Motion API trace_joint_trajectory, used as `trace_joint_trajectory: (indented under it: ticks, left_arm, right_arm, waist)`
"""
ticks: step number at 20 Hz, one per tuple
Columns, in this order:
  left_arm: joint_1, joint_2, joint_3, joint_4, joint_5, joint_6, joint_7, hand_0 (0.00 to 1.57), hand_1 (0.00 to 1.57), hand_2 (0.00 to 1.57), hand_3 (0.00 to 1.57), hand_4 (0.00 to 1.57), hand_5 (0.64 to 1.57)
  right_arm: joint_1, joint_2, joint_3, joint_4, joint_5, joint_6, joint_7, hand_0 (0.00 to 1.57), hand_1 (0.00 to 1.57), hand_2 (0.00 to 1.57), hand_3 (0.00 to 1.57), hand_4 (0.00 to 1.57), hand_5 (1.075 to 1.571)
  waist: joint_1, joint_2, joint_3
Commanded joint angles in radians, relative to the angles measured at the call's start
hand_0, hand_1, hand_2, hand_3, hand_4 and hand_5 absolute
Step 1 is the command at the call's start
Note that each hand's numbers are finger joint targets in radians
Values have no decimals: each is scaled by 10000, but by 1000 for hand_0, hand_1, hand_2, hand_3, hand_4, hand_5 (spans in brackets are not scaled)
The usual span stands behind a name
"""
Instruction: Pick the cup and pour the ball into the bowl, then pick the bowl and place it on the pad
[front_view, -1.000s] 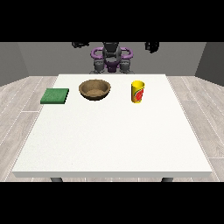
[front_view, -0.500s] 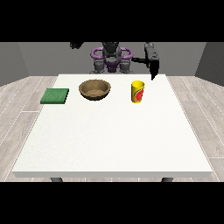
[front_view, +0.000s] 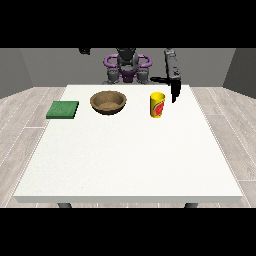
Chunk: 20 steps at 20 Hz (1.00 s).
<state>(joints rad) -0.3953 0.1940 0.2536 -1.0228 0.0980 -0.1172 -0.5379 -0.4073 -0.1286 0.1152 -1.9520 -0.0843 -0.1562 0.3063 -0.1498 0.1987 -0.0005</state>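
Reaching down at the view's right, hand (front_view: 174, 91) hangs just beside and behind cup (front_view: 157, 104), apart from it and holding nothing, finger spread not discernible; bowl (front_view: 108, 102) sits left of cup, pad (front_view: 63, 109) farther left, presumably lined up for pouring.

The white table (front_view: 125, 160) fills most of the view. A brown bowl (front_view: 108, 102) sits near its far edge, with a green pad (front_view: 63, 109) well apart at its nine o'clock and a yellow cup (front_view: 157, 104) (red mark on its side) at its three o'clock. The hand at the view's right (front_view: 175, 90) hangs at the cup's one o'clock, fingers pointing straight down, apart from the cup. The other hand (front_view: 85, 50) barely shows at the top.
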Motion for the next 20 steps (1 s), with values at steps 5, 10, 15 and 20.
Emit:
trace_joint_trajectory:
  ticks: [5, 10, 15, 20]
  left_arm:
    - [-717, 418, 704, 2266, 165, -11, -1568, 0, 0, 0, 0, 0, 1421]
    - [-545, 7, 638, 3147, -79, 317, -2902, 0, 0, 0, 0, 0, 1429]
    - [-1732, 627, 954, 4199, 78, 403, -2477, 0, 0, 0, 0, 0, 1418]
    - [-1269, 848, 718, 4240, -1002, 2219, -4090, 1320, 1320, 1571, 1571, 965, 1530]
  right_arm:
    - [560, -639, -905, -896, -1095, 1117, 62, 0, 0, 0, 0, 0, 1568]
    - [1281, -843, -1334, -1349, -1602, 1733, -477, 0, 0, 0, 0, 0, 1567]
    - [1232, -1084, -1847, -1792, -1824, 1805, -69, 0, 0, 0, 0, 0, 1567]
    - [892, -1347, -2334, -2092, -2326, 1853, 211, 0, 0, 0, 0, 0, 1562]
  waist:
    - [-768, 409, -1]
    - [-1146, 717, -1]
    - [-1150, 656, -1]
    - [-1461, 1148, 0]
